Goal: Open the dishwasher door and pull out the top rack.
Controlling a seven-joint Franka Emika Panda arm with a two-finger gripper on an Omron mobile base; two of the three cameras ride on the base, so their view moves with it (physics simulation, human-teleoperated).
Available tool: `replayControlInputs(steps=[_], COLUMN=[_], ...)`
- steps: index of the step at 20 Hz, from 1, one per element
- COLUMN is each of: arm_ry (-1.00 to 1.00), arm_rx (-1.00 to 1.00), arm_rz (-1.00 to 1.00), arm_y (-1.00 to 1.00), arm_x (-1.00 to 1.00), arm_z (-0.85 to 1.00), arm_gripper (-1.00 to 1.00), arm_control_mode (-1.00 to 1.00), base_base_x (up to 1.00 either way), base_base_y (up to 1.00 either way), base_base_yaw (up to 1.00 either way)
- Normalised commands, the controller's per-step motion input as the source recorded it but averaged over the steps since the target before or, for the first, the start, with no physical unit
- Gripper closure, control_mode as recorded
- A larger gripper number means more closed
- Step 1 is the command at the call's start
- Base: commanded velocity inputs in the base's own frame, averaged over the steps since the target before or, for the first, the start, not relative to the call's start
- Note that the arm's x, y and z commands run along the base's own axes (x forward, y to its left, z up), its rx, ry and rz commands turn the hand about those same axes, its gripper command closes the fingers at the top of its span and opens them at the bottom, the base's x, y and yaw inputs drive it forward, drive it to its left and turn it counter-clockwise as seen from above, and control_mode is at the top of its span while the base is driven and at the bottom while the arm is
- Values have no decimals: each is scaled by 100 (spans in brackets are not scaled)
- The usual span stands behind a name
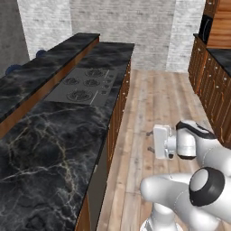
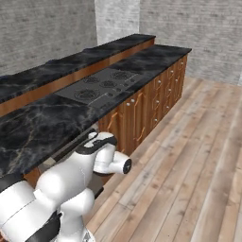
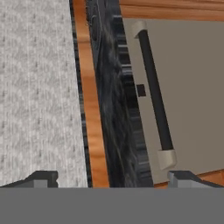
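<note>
Pincer (image 3: 111,178) jaws wide apart, holding nothing. Dishwasher door (image 3: 192,96) shut under the tabletop (image 3: 114,109) edge, its dark bar handle (image 3: 154,94) ahead, off-centre. Risk: closing now misses the handle; one fingertip could hit the door face.

Pretty chunky arm (image 1: 189,189), honestly: glossy white rounded shells, black bands and a round dark cap at the joints, a boxy white hand, and a gripper (image 3: 113,179) with two small dark grey fingertips (image 3: 41,178).
</note>
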Motion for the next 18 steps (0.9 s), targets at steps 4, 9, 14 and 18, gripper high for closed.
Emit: replayControlInputs(steps=[4,9,14,18], arm_ry=[0,0,0,0], arm_rx=[0,0,0,0], arm_rz=[-4,-2,-2,-3], arm_y=[29,30,30,26], arm_x=[12,16,14,6], arm_z=[-26,-35,-28,-14], arm_gripper=[-100,-100,-100,-100], arm_control_mode=[-100,-100,-100,-100], base_base_x=[0,0,0,0], base_base_y=[0,0,0,0], base_base_yaw=[0,0,0,0])
